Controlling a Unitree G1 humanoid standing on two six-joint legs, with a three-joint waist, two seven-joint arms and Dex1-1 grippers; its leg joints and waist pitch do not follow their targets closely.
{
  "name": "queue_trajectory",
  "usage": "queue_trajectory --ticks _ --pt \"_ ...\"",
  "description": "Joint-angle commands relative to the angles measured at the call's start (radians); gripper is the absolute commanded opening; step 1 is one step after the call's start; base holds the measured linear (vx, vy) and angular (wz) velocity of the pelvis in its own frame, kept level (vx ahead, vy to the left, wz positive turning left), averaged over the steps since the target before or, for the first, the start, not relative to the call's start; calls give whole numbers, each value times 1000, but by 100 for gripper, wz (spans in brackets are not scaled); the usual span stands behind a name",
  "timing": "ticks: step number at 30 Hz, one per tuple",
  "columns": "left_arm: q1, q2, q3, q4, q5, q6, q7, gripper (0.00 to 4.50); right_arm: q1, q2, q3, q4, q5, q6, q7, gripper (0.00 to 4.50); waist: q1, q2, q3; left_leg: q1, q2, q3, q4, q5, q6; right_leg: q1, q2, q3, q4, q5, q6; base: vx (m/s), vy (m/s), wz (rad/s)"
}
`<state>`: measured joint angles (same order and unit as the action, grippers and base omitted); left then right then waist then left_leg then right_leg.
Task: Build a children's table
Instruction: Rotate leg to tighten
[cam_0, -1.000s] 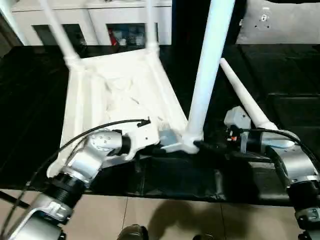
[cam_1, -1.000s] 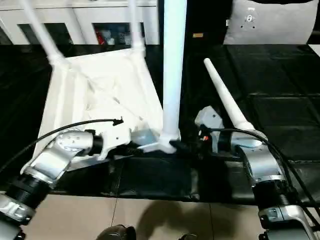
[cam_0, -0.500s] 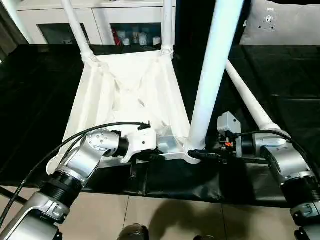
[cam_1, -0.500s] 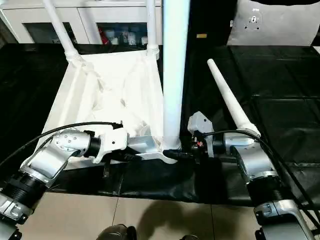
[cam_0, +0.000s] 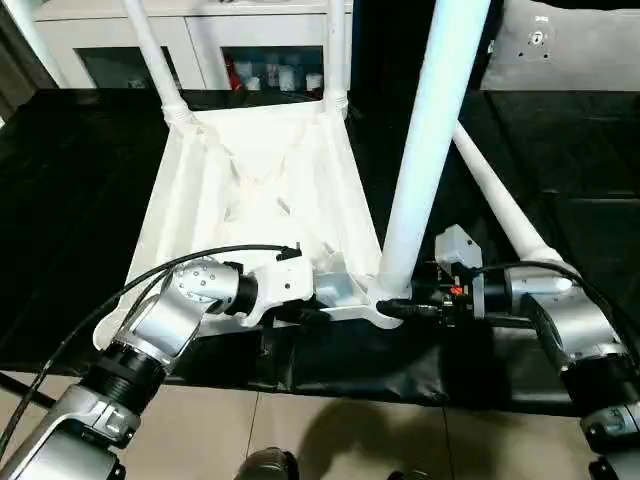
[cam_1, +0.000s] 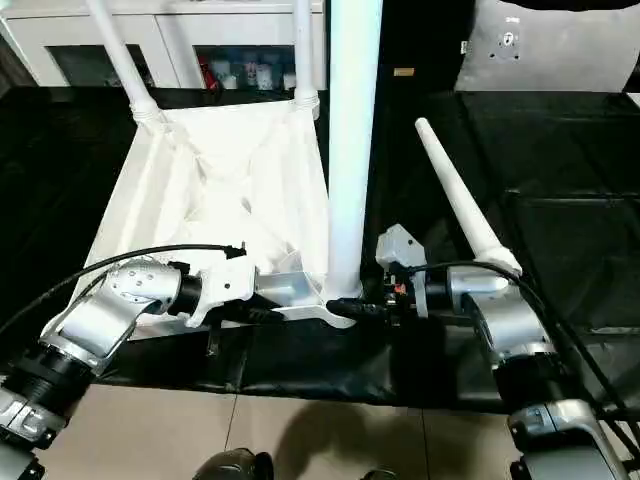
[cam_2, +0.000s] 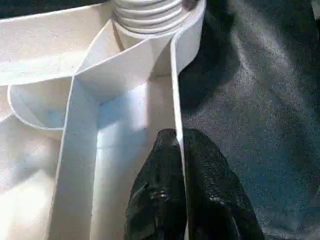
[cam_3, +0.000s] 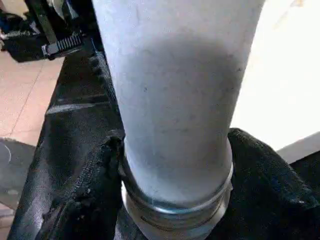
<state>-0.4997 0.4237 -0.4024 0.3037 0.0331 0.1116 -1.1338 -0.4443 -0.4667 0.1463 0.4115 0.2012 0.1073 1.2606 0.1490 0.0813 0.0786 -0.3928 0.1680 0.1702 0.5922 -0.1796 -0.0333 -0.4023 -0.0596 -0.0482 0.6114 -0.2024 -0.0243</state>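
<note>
On the black surface (cam_0: 60, 220): children's table (cam_0: 260, 190) upside down — ribbed underside up.
Legs: two at the far corners, one upright leg (cam_0: 425, 150) in the near corner socket, a loose leg (cam_1: 460, 205) lying beside.
Left gripper (cam_2: 178, 165): jaws pinched on the table's rim wall.
Right gripper (cam_0: 408, 306): jaws partly open around the upright leg's base — grip, I cannot tell.

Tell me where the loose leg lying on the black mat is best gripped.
Probably near its thick ringed end, coming down from above across the tube. The loose leg lies flat, tapering away from the robot, and that end lies beside the right forearm.
</note>
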Motion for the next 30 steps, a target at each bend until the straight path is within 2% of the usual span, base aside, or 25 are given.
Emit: queue_trajectory --ticks 1,3,5,6,7,8,10,12,16,17,18,19,20,22,26,30 --pt "20 -39 -26 -18 -1 49 40 0 21 36 17 -34 23 45 -32 272 -6 -15 -71 17 68 -21 -58 -103 120 46 -89 42 -60 -64 -253 0 0 0" --pt "23 -71 -5 -28 -6 95 97 0 23 73 12 -34 0 81 -129 272 -12 -16 -65 18 66 -21 -64 -144 102 44 -89 42 -69 -145 -241 0 0 0" --pt "22 -107 18 -40 -10 149 159 0 20 122 1 -27 -24 115 -246 272 -20 -17 -53 23 63 -23 -75 -224 58 42 -93 46 -86 -311 -205 0 0 0" --pt "22 -107 18 -40 -10 149 159 0 20 122 1 -27 -24 115 -246 272 -20 -17 -53 23 63 -23 -75 -224 58 42 -93 46 -86 -311 -205 0 0 0" --pt "14 -172 56 -48 -19 246 254 0 17 198 -29 -32 -16 160 -369 272 -36 -18 -51 24 61 -25 -81 -252 29 43 -92 48 -89 -373 -181 0 0 0" --pt "7 -220 82 -42 -18 286 325 0 13 242 -46 -32 -19 180 -444 272 -46 -19 -54 21 60 -29 -82 -249 16 44 -92 46 -87 -373 -179 0 0 0" --pt "-6 -285 115 -27 -18 323 415 0 5 302 -68 -25 -25 197 -547 272 -58 -20 -54 21 57 -29 -83 -251 13 42 -91 45 -94 -374 -172 0 0 0" --pt "-16 -322 124 -19 -7 340 465 0 -2 343 -83 -15 -35 212 -626 271 -64 -19 -57 20 56 -26 -80 -235 24 42 -90 47 -94 -345 -167 0 0 0" --pt "-61 -393 124 35 44 328 591 0 -42 430 -150 68 -61 194 -874 271 -63 -17 -65 17 50 -23 -73 -164 46 41 -87 46 -92 -255 -171 0 0 0" --pt "-65 -392 119 38 52 327 595 0 -42 432 -151 70 -65 187 -882 271 -64 -17 -66 16 50 -22 -72 -158 48 43 -87 46 -91 -242 -172 0 0 0" --pt "-69 -390 112 41 63 323 600 0 -39 435 -155 72 -62 170 -883 271 -59 -14 -69 16 51 -23 -70 -141 53 45 -88 45 -87 -206 -176 0 0 0" --pt "-67 -386 107 33 76 327 601 0 -26 439 -158 54 -69 151 -877 327 -56 -14 -72 14 53 -23 -68 -122 63 46 -87 45 -82 -155 -182 0 0 0" --pt "-63 -386 109 27 78 334 602 0 -20 442 -164 43 -70 152 -878 340 -54 -12 -72 13 54 -22 -66 -105 73 47 -86 45 -77 -105 -193 0 0 0" --pt "-58 -386 108 16 81 346 606 0 -13 443 -168 29 -72 162 -881 347 -54 -13 -71 11 54 -22 -67 -107 85 49 -88 44 -75 -82 -204 0 0 0" --pt "-49 -380 112 8 71 328 597 0 -3 420 -180 17 -76 147 -882 379 -56 -12 -64 15 56 -23 -74 -168 68 47 -89 44 -85 -182 -194 0 0 0" --pt "-39 -346 91 13 76 289 555 0 17 353 -183 -6 -71 94 -823 416 -55 -12 -66 15 56 -22 -72 -162 62 47 -88 46 -84 -165 -188 0 0 0"
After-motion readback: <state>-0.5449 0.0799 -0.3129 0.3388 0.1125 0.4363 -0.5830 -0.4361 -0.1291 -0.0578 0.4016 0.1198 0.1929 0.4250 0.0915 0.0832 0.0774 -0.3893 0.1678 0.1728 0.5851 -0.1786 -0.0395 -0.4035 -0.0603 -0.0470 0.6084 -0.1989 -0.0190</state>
